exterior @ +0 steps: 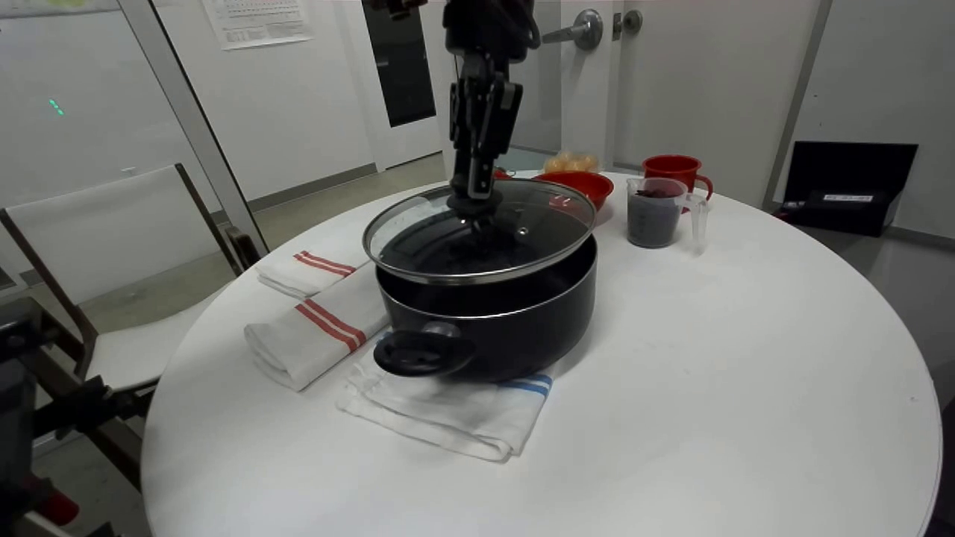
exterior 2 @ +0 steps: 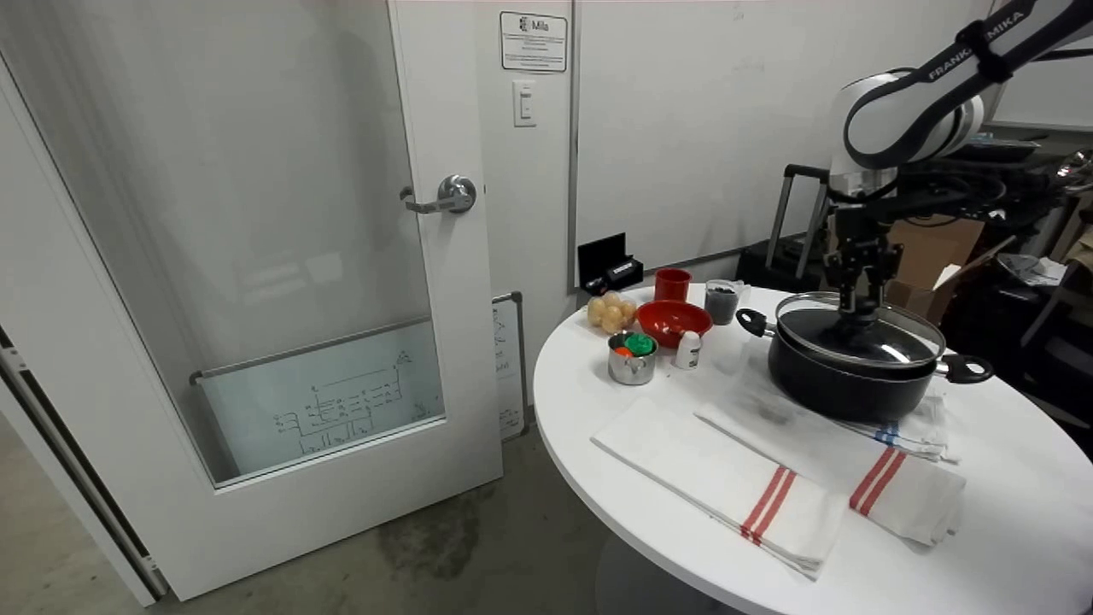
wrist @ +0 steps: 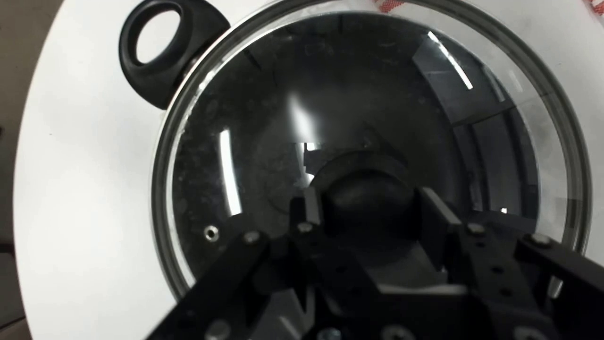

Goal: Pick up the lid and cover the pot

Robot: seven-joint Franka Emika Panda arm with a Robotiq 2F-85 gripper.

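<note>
The round glass lid is held over the black pot in both exterior views. A gap shows between the lid's metal rim and the pot's front rim in an exterior view. There the lid sits slightly back and to the left. My gripper points down and is shut on the lid's black centre knob. In the wrist view the fingers stand on both sides of the knob. The lid hides most of the pot there, with one pot handle showing.
The pot stands on a white towel with blue stripes. Towels with red stripes lie beside it. A red bowl, red mug, measuring cup, steel cup and white shaker stand on the round table.
</note>
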